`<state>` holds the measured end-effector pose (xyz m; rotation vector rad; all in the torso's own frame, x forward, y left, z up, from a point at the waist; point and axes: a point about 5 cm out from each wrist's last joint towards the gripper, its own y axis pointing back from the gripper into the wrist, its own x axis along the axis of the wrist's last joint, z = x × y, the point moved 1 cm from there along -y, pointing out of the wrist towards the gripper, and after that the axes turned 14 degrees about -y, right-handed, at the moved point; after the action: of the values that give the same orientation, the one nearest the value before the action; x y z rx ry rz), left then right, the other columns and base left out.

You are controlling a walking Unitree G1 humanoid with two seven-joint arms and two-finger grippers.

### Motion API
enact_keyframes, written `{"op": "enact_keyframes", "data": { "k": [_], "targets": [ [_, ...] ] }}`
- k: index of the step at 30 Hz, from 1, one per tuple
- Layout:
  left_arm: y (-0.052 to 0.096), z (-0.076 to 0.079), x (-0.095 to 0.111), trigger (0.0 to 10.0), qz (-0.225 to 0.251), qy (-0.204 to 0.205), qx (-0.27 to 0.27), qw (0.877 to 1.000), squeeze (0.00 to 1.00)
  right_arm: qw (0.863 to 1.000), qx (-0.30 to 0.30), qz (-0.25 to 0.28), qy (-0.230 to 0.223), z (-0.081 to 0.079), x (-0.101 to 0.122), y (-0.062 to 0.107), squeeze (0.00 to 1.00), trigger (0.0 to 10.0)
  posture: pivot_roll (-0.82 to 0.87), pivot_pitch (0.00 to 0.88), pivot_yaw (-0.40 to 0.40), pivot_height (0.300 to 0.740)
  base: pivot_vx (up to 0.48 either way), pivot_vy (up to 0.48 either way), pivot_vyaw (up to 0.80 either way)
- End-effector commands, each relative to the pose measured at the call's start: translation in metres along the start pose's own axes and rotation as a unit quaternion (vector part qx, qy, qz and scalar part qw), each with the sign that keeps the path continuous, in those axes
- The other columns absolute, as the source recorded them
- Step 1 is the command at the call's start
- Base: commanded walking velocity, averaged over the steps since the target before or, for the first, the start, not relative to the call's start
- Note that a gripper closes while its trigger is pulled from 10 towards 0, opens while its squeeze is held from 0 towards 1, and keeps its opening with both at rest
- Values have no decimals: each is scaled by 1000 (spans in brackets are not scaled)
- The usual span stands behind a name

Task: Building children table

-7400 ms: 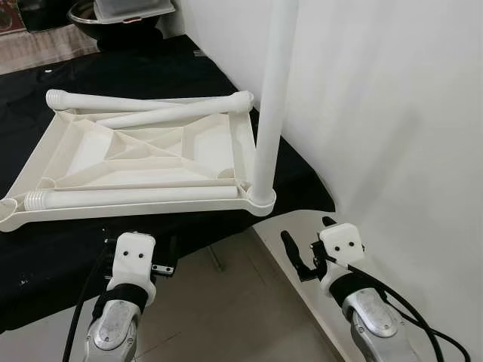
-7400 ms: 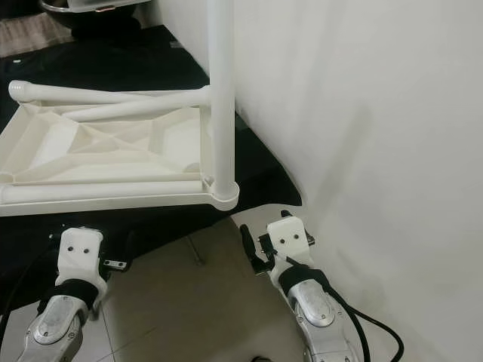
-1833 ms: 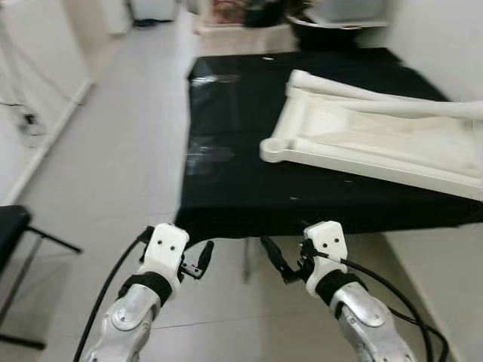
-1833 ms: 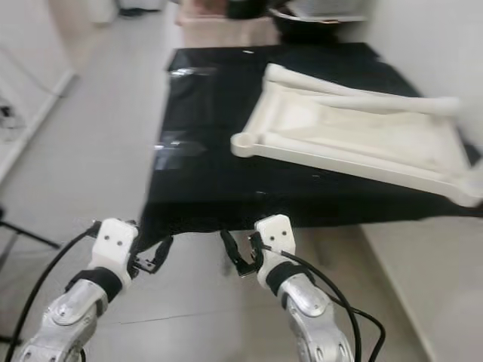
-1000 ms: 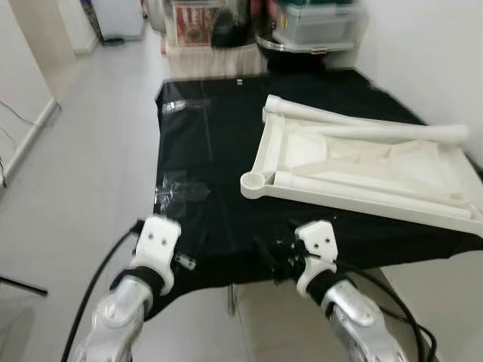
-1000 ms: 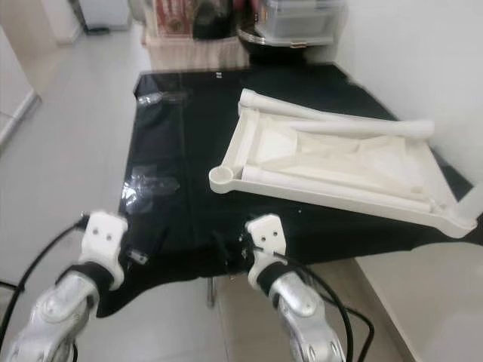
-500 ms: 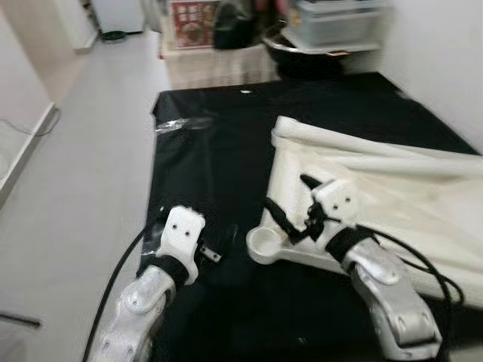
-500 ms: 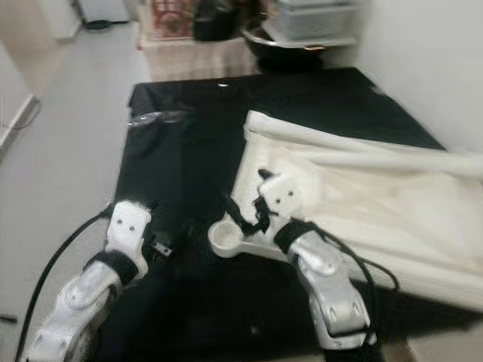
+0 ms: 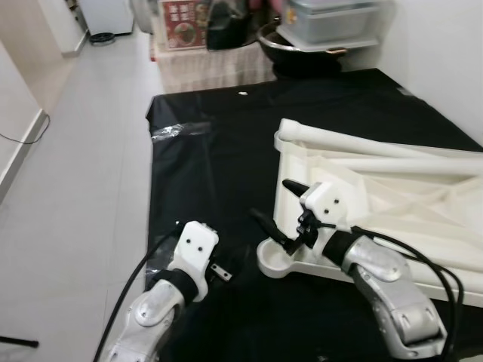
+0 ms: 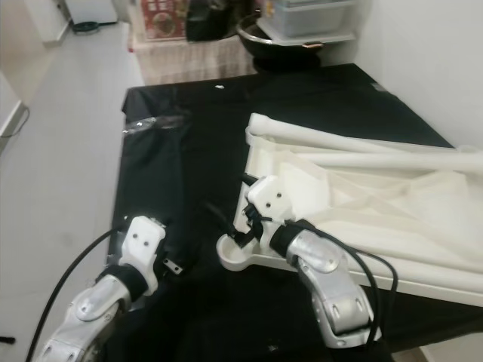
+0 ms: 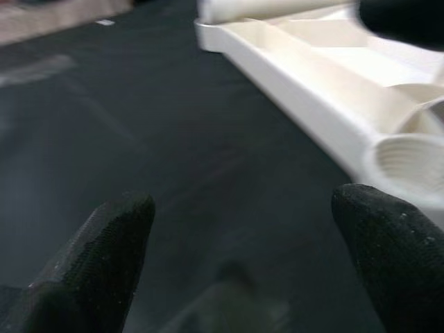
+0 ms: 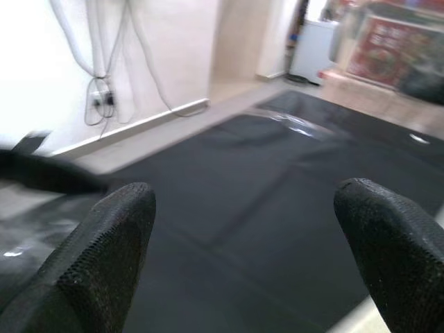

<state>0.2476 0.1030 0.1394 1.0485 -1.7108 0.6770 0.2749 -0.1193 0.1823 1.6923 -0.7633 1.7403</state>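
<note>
A white plastic table top (image 9: 285, 175) lies upside down on a black cloth (image 9: 204, 181). Two loose white legs (image 9: 362, 147) rest inside it by its far edge. An empty round leg socket (image 9: 275, 262) forms the near corner, and its threaded inside (image 11: 406, 163) appears in the left wrist view. My right gripper (image 9: 274, 204) is moving open just above that socket. My left gripper (image 9: 219, 271) is open too, low over the cloth a little left of the socket, with nothing between its fingers (image 11: 104, 250).
A metal bowl (image 9: 302, 47) and plastic bins stand past the far end of the cloth. The white wall (image 9: 445, 60) runs along the right. Open tiled floor (image 9: 75, 166) lies on the left. A patch of clear tape (image 9: 177, 130) lies on the cloth.
The view has swung from the wall-side corner round to this corner. Both arms have come up over the cloth, and the right gripper is coming over the corner socket.
</note>
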Motion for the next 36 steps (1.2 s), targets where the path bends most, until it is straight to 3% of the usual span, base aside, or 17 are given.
{"op": "enact_keyframes", "data": {
  "k": [1, 3, 7, 17, 29, 36],
  "targets": [
    [3, 5, 3, 10000, 11, 8, -23, 1000, 0, 1000, 12, -16, 0, -2, -4, 4, 0, 10000, -64, 92, -13, 740, 0, 0, 0],
    [4, 7, 5, 10000, 18, 16, -37, 999, 0, 1000, 17, -24, 6, -2, -6, 6, 0, 10000, -64, 93, -12, 740, 0, 0, 0],
    [9, 15, 13, 10000, 40, 40, -118, 991, 0, 999, -5, -43, 28, 15, -6, 11, 0, 10000, -64, 92, -11, 740, 0, 0, 0],
    [7, 0, 16, 10000, 51, 27, -79, 995, 0, 999, -25, -42, 23, 17, -7, 11, 0, 10000, -61, 95, -12, 740, 0, -48, 0],
    [7, 8, 21, 10000, 61, 53, -103, 991, 0, 999, -19, -39, 16, 13, -9, 9, 0, 10000, -60, 95, -14, 740, 0, -478, 0],
    [6, 10, 21, 10000, 57, 62, -108, 991, 0, 999, -19, -39, 16, 13, -8, 8, 0, 10000, -58, 95, -16, 740, 0, 0, 0]
  ]
}}
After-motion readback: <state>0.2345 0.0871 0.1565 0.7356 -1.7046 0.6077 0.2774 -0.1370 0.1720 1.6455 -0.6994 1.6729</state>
